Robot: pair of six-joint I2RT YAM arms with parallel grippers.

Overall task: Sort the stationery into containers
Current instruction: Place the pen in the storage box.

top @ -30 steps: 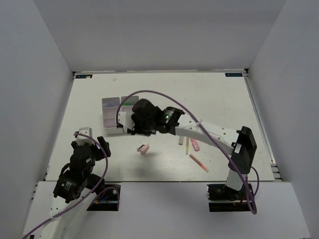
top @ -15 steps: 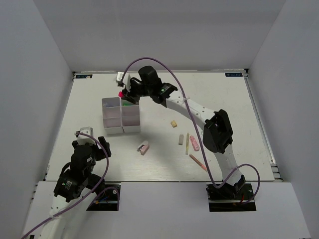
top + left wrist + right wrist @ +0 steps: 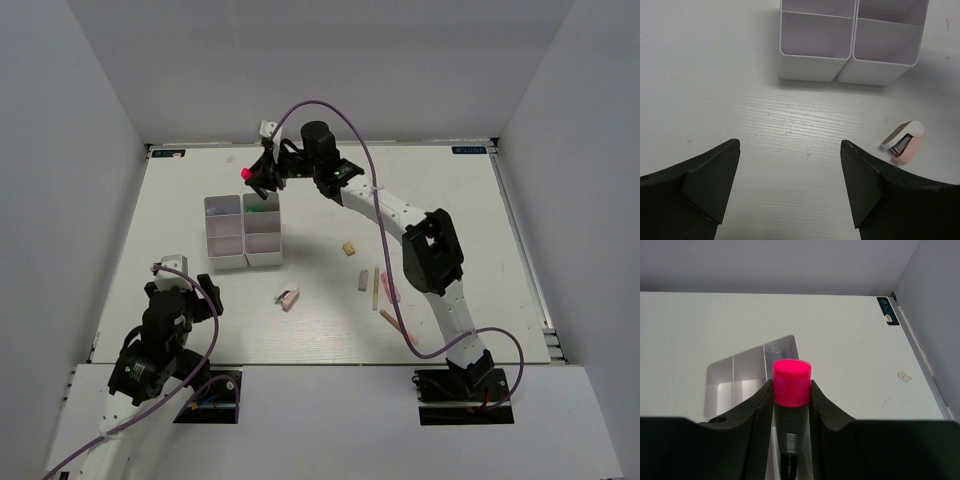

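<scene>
**Inspector:** State of the grippers?

**Assessor:** The right gripper is clenched on the pink highlighter, whose cap shows between the fingertips. It sits in the upper middle of the top view. The left gripper stands released at lower left and holds nothing. In its wrist view, a pink and white piece lies on the table at right.

**Inspector:** Hazards from here?

**Assessor:** Chiefly a missed drop. The highlighter hangs just beyond the top end of the tray and is not plainly over any compartment. If it is let go here, I judge it lands on the table or strikes the rim and bounces out. It is gripped close to the cap, so a quick swing could work it loose. The top right compartment already holds a green item; I cannot tell whether the pink one belongs with it. A hard descent could also shove the light tray.

**Inspector:** Change from a second ago?

**Assessor:** At that point the right gripper is low over the tray's bottom right, and its arm covers the beige eraser. Half a second ago it is at the tray's top end. Now it stands higher in the frame, and the eraser shows. The left gripper and the tray are unchanged.
</scene>
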